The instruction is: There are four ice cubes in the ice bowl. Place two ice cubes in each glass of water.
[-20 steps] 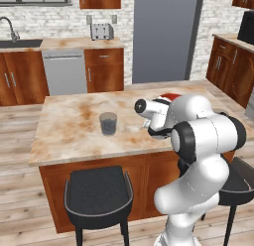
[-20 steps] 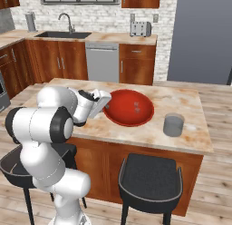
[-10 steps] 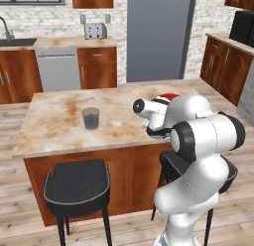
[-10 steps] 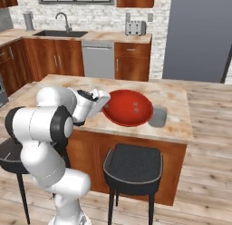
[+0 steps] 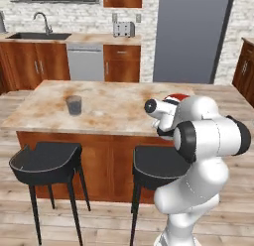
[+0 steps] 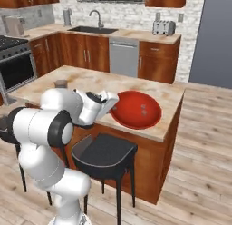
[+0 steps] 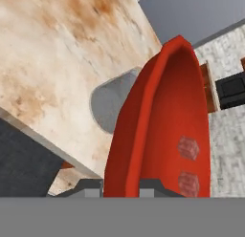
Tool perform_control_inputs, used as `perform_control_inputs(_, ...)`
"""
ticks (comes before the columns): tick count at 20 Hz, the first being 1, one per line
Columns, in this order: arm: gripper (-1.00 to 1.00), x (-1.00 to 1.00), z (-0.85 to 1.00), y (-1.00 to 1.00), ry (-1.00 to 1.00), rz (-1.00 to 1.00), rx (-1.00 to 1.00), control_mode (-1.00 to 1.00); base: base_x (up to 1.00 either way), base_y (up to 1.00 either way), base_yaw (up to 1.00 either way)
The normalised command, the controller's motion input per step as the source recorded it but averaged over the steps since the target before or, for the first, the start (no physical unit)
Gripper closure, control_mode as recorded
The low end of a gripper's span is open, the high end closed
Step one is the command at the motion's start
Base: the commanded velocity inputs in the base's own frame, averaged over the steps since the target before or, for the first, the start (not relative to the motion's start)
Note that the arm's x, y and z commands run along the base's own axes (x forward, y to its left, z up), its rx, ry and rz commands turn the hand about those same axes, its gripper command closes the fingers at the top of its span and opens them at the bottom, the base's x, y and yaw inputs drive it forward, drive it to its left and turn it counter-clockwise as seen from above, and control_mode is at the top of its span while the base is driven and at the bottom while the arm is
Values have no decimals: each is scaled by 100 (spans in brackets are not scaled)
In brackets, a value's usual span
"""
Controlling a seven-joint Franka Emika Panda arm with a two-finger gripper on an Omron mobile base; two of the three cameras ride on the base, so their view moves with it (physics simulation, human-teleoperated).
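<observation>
My gripper [image 7: 122, 186] is shut on the near rim of the red ice bowl [image 7: 162, 131], with one dark finger on each side of the wall. Two pale ice cubes [image 7: 188, 147] lie inside the bowl. The right base view has the gripper [image 6: 110, 101] at the left edge of the ice bowl [image 6: 136, 111], near the island's right end, and the ice cubes [image 6: 144, 109] are on its floor. A grey glass of water [image 5: 74, 104] stands on the island, far left of the arm. A grey rounded shape [image 7: 111, 107], perhaps the other glass, shows past the bowl's outer wall.
The marble island counter [image 5: 114, 108] has two black stools [image 5: 47, 160] in front of it. A sink, dishwasher and toaster [image 5: 124, 29] line the back wall. A stove [image 6: 16, 61] stands at the left. Wooden floor lies open past the island's right end [image 6: 199, 129].
Both base views have shifted, so the camera has moved. The bowl keeps its place by the gripper. The left glass slid left in the picture; the right view's glass has passed behind the bowl.
</observation>
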Motion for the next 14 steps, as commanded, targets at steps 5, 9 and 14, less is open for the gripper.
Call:
perform_control_inputs(5,100,0,0,0,0,0,0,100,0,-90,56)
perform_control_inputs(9,100,0,0,0,0,0,0,100,0,-74,67)
perform_control_inputs(14,100,0,0,0,0,0,0,100,1,-72,66)
